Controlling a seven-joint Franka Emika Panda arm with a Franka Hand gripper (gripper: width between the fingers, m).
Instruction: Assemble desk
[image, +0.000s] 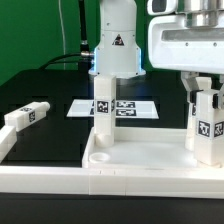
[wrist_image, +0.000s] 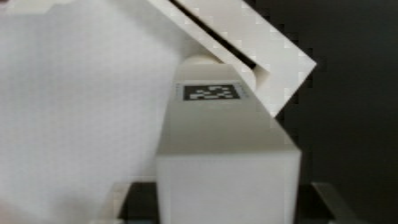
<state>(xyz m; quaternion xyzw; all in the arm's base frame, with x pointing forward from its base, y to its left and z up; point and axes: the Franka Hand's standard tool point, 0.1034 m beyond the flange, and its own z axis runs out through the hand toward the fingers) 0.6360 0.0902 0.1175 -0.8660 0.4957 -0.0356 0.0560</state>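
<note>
The white desk panel (image: 140, 158) lies flat with its raised rim up. One tagged leg (image: 102, 108) stands upright in its far corner on the exterior view's left. My gripper (image: 203, 93) hangs over the panel's corner on the exterior view's right, shut on a second upright leg (image: 206, 128) whose lower end sits at the corner socket. In the wrist view this leg (wrist_image: 222, 150) fills the middle between the dark fingers (wrist_image: 143, 200), with the panel (wrist_image: 71, 100) and its rim (wrist_image: 249, 45) beyond. A third leg (image: 25, 117) lies loose on the exterior view's left.
The marker board (image: 128, 108) lies flat behind the panel, near the arm's base (image: 115, 55). Long white rails (image: 40, 180) frame the black table along the front and along the exterior view's left side.
</note>
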